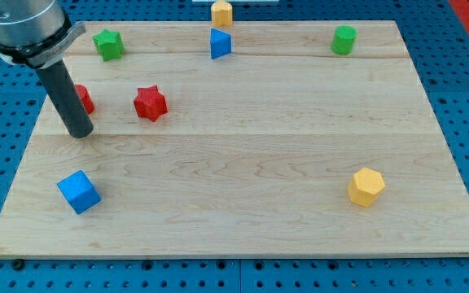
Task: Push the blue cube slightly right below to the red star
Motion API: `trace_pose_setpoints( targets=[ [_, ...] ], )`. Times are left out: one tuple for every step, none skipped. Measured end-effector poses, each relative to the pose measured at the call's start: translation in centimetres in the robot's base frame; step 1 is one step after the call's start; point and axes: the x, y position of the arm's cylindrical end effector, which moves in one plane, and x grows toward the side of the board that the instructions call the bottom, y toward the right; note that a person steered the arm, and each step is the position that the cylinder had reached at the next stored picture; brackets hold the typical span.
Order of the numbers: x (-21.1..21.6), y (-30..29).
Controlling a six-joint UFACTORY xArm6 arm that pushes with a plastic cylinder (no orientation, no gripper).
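The blue cube [79,192] lies near the board's lower left. The red star [150,103] lies above it and to its right, in the upper left part of the board. My tip [80,133] rests on the board left of the red star and well above the blue cube, touching neither. The rod partly hides a red block [85,99] just behind it.
A green star [108,44] lies at the top left, a blue triangular block [220,44] and a yellow block [221,13] at the top middle, a green cylinder [344,40] at the top right, and a yellow hexagonal block [366,186] at the lower right. The wooden board [259,163] sits on a blue pegboard.
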Motion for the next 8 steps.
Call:
trace_pose_setpoints(
  targets=[
    [1.2, 3.6],
    [2.2, 3.4],
    [3.0, -3.3],
    [7.8, -7.0],
    [11.9, -4.0],
    [12.4, 1.1],
    [8.8, 2.3],
    [7.0, 3.8]
  ],
)
